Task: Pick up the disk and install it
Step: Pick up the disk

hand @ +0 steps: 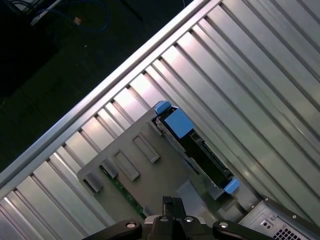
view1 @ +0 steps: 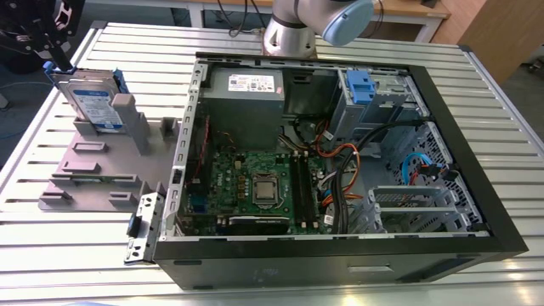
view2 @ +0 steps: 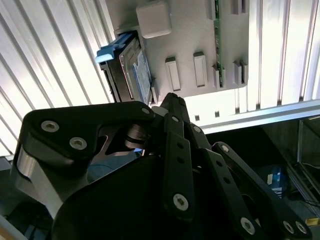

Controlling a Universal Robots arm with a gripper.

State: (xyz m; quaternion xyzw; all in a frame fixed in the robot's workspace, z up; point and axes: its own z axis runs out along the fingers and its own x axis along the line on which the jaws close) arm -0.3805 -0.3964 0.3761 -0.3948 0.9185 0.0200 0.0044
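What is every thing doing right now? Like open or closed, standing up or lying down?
disk: standing on its edge in the holder, not picked up.
holder: lying flat on the table, with the disk in it.
computer case: lying on its side, cover off, insides showing.
gripper: shut, holding nothing, not touching the disk.
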